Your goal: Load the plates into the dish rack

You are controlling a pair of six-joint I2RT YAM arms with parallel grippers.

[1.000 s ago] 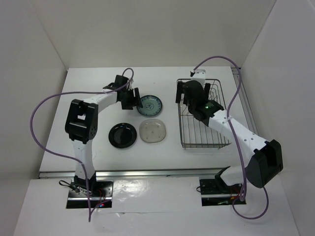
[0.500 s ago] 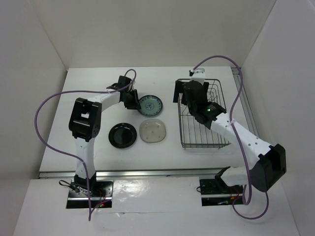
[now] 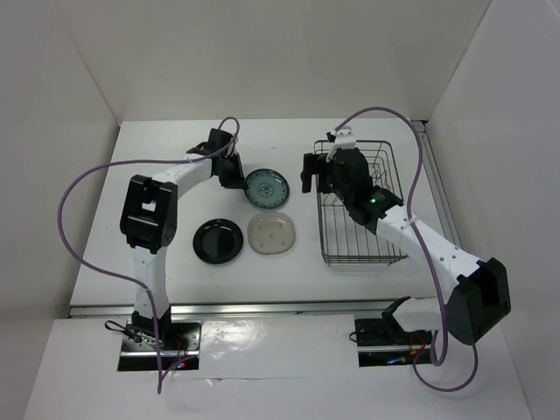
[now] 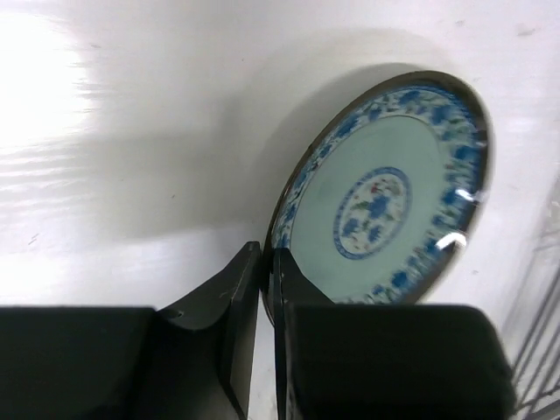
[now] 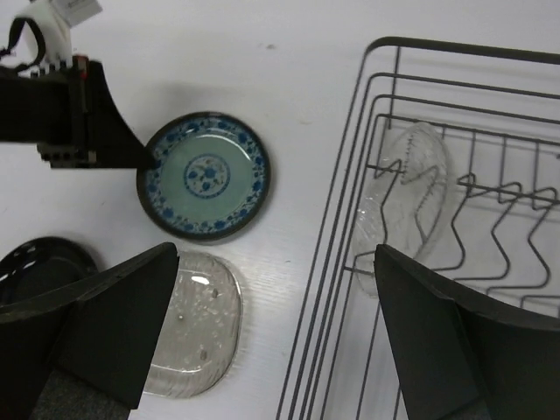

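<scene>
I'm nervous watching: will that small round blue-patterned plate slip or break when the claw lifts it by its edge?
The small round blue-patterned plate looks stiff: no bend where the left claw pinches its rim. Its glossy surface may prove slippery. Gripped at one edge, it could tilt; probably breakable if dropped.

Overhead looks down; wrist views (left perhaps nearest) share the blue plate [image 5: 206, 174].

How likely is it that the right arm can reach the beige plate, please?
Probably yes: the right tool hangs open nearby, and the beige plate lies uncovered, clear of the left tool.
</scene>
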